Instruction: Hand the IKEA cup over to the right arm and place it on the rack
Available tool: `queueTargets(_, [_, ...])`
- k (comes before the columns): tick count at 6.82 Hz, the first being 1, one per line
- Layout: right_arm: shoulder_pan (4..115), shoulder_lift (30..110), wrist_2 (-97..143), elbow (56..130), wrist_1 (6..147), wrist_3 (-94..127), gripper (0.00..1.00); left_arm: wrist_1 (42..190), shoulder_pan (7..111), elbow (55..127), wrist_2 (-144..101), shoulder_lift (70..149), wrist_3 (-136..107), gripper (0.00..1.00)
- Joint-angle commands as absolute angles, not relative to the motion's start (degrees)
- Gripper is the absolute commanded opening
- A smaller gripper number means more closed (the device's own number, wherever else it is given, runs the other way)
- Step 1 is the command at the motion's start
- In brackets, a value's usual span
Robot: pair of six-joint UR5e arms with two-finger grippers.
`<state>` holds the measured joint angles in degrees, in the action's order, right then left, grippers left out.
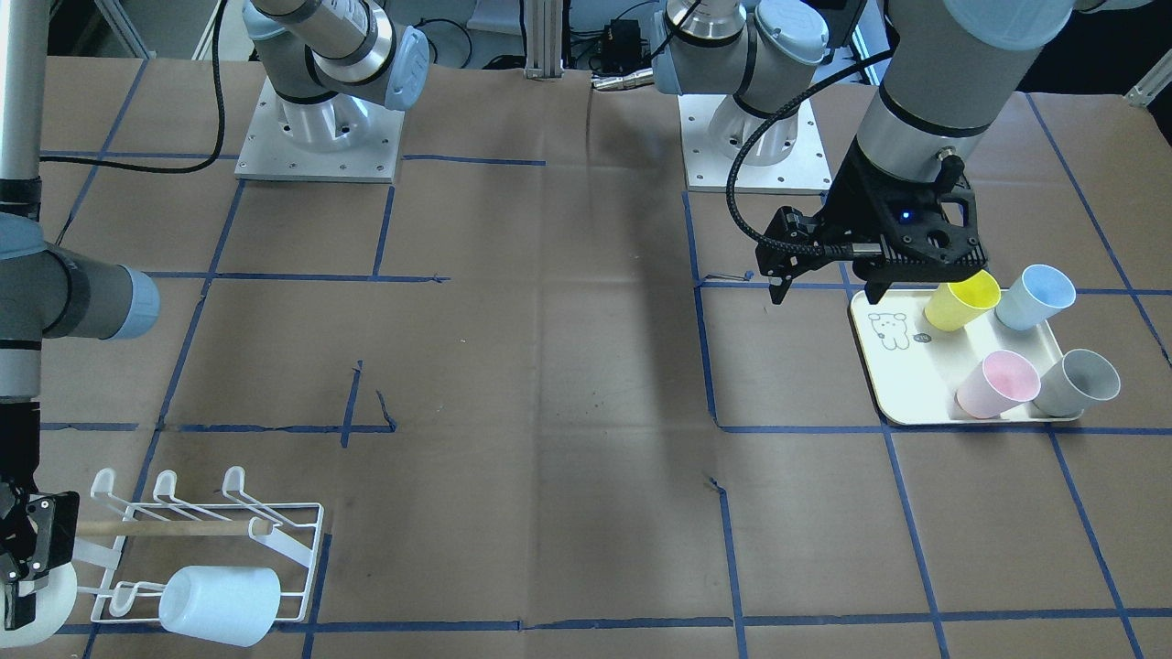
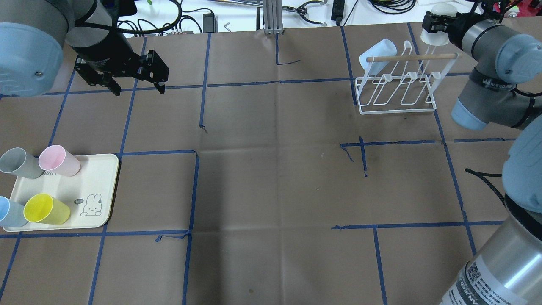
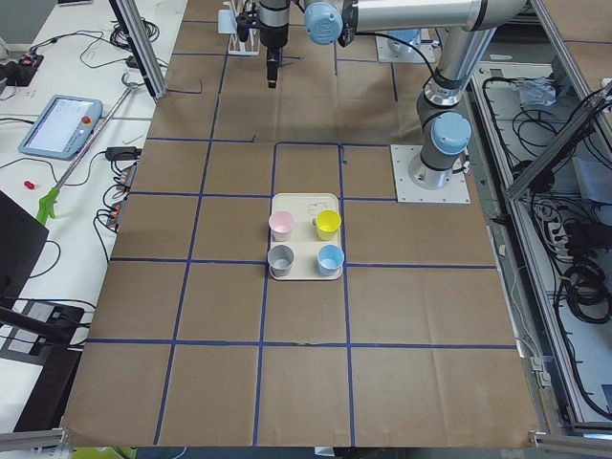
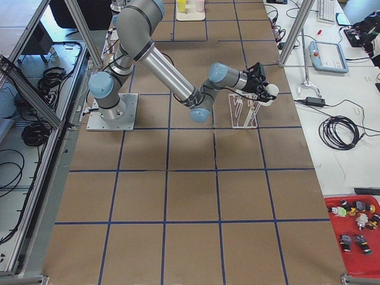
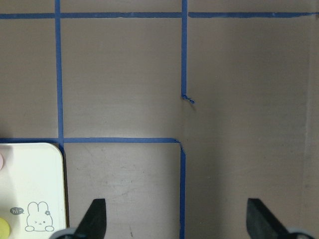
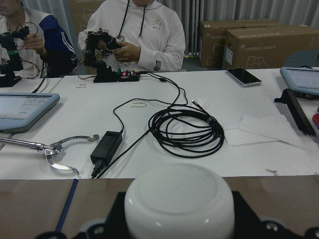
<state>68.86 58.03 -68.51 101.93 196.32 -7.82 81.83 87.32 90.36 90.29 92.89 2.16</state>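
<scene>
My right gripper is shut on a white cup and holds it at the far right end of the white wire rack, just beyond the wooden dowel. In the right wrist view the cup's round bottom fills the space between the fingers. In the front view the same gripper and cup are beside the rack. A pale blue cup hangs on the rack's left end. My left gripper is open and empty, high above the table.
A cream tray with a bunny drawing lies at the near left. It holds a pink, a grey, a yellow and a blue cup. Cables and people are beyond the table's far edge.
</scene>
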Motion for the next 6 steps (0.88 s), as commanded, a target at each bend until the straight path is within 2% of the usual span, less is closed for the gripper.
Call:
queueTargets(1, [68.8, 57.5, -68.6, 103.2, 196.3, -7.9, 0.12, 81.9, 87.4, 90.7, 90.3, 92.0, 2.1, 1.00])
queueTargets(2, [68.6, 57.4, -68.6, 103.3, 196.3, -8.0, 0.32, 81.8, 87.4, 91.0, 90.3, 91.9, 2.1, 1.00])
queueTargets(3, [68.4, 57.4, -68.7, 103.3, 196.3, -7.0, 0.99, 81.8, 87.4, 91.1, 90.3, 91.8, 2.1, 1.00])
queueTargets(6, [68.4, 57.9, -69.0, 102.9, 196.3, -6.8, 1.00, 81.8, 87.4, 91.1, 90.2, 91.8, 2.1, 1.00])
